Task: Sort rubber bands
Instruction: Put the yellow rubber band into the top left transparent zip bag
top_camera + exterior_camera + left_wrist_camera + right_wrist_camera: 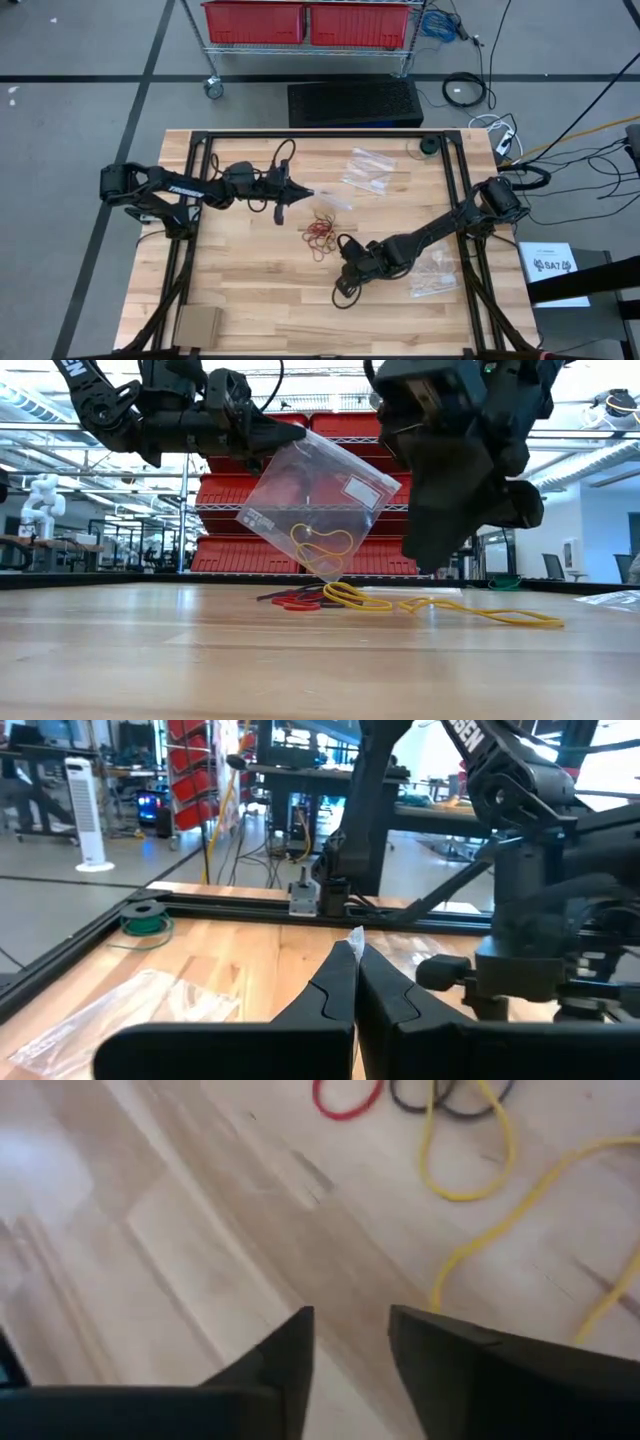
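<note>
Left gripper (pixel 303 191) pinched shut on a clear bag (pixel 318 505), holding it above the rubber bands (pixel 322 233). Right gripper (pixel 350 1342) partly open, empty, low over the table (pixel 250 290) beside them.

The dark left arm reaches in from its side with its black two-fingered left hand (pixel 303 191) pinched fully together and raised, while the dark right arm angles inward, its black right hand (pixel 350 1342) low, fingers parted.
</note>
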